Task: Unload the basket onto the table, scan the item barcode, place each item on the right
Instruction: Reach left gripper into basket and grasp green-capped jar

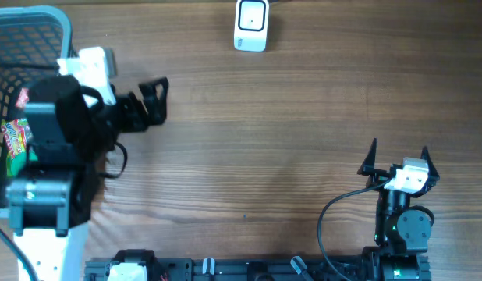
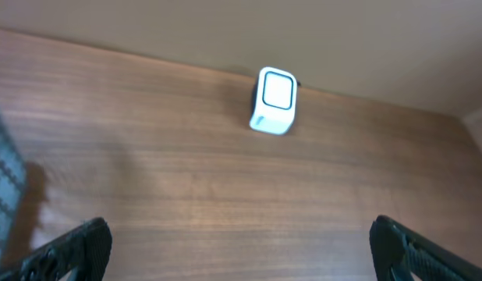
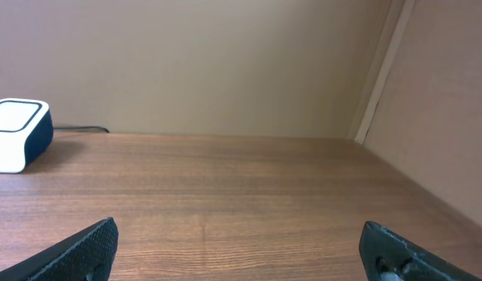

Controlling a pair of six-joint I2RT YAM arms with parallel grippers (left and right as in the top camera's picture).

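Note:
A white barcode scanner with a pale, dark-rimmed window stands at the far edge of the wooden table, and it also shows in the left wrist view and the right wrist view. The item, a colourful packet, lies in the blue-grey basket at far left, partly hidden by the left arm; no barcode shows. My left gripper is open and empty, just right of the basket and pointing toward the scanner. My right gripper is open and empty near the front right.
The basket's mesh wall shows at the left edge of the left wrist view. A black cable loops beside the right arm's base. A wall corner rises behind the table's far right end.

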